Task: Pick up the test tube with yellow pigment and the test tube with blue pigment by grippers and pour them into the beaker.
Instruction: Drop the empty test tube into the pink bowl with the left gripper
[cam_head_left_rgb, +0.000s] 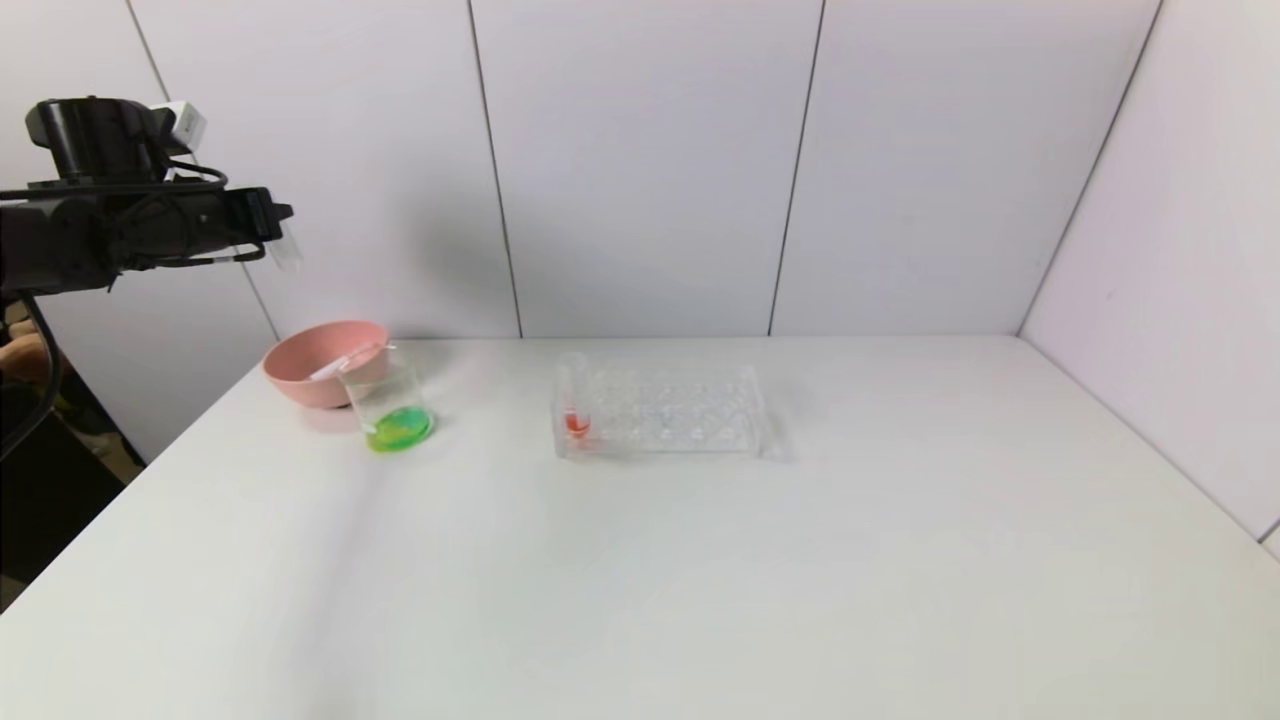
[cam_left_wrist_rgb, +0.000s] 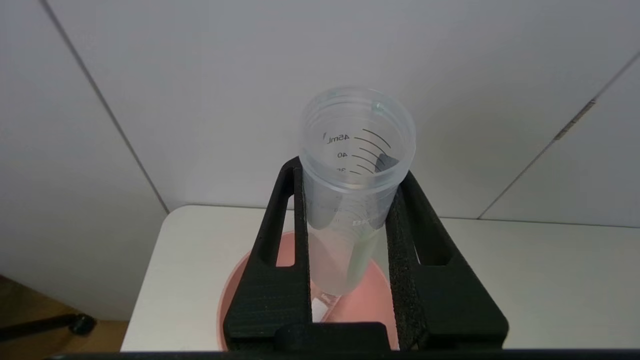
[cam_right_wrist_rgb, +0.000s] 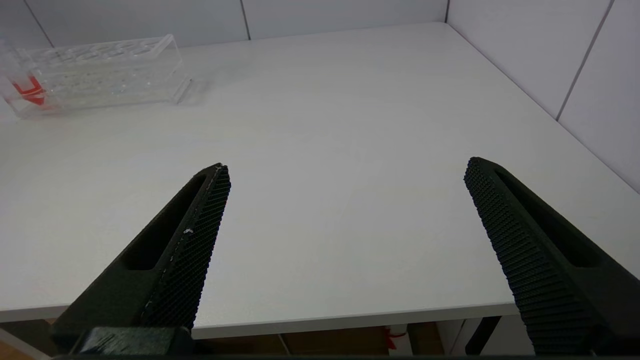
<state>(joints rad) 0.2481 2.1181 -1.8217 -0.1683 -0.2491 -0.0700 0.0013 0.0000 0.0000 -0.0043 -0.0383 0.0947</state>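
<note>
Right gripper: black two-fingered claw, fingers spread wide, empty, low over the near right edge of the white table.
Beaker: short clear glass, green liquid inside, far left, just in front of the pink plastic bowl.
Rack: clear, holding a red-tipped tube.
Left gripper: raised far left above the bowl, clamped on a clear, apparently empty graduated tube.
Risk: releasing from this height, the tube may bounce out or knock the beaker.

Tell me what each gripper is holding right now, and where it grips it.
The left gripper clamps an empty clear tube near its open top, above the pink bowl. The right gripper is open, holding nothing.
</note>
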